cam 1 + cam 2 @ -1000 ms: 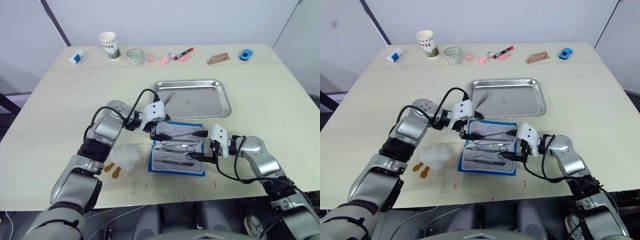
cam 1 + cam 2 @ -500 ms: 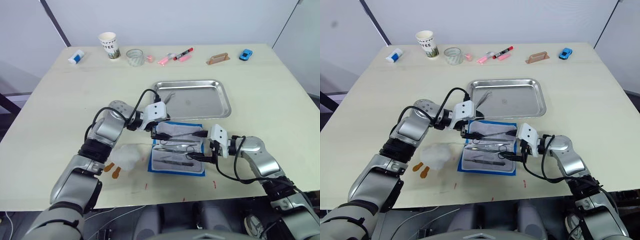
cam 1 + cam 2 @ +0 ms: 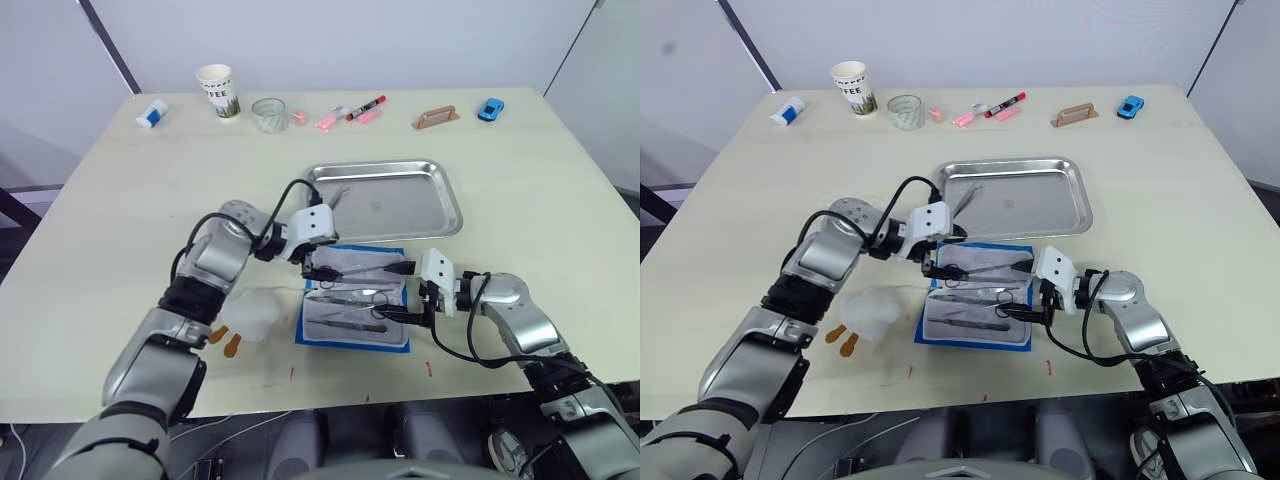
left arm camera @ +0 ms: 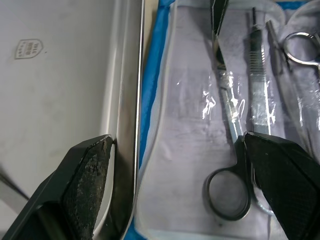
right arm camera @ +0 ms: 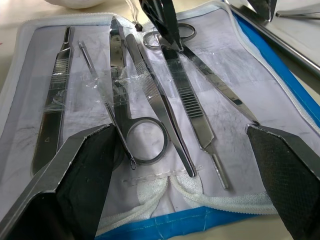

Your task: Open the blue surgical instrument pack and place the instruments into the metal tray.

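Note:
The blue surgical instrument pack [image 3: 355, 296] lies open on the table, pale lining up, just in front of the metal tray [image 3: 440, 200]. Several silvery instruments [image 5: 165, 105] sit in the lining under clear straps, among them ring-handled scissors [image 4: 229, 192] and flat tweezers. One slim instrument [image 3: 340, 192] lies at the tray's left end. My left gripper [image 3: 315, 266] is open over the pack's far left corner, its fingers straddling the scissors' handle and the tray's rim. At the pack's right edge my right gripper [image 3: 401, 292] is open, pointing across the instruments and holding nothing.
A white plush toy [image 3: 250, 312] with orange feet lies left of the pack. Along the far edge stand a paper cup [image 3: 218, 90], a glass [image 3: 270, 113], pink and red markers [image 3: 350, 112], a tan holder [image 3: 436, 118] and a blue toy car [image 3: 491, 109].
My left gripper has edged slightly to the right over the pack's far corner. The right arm and the pack have stayed where they were.

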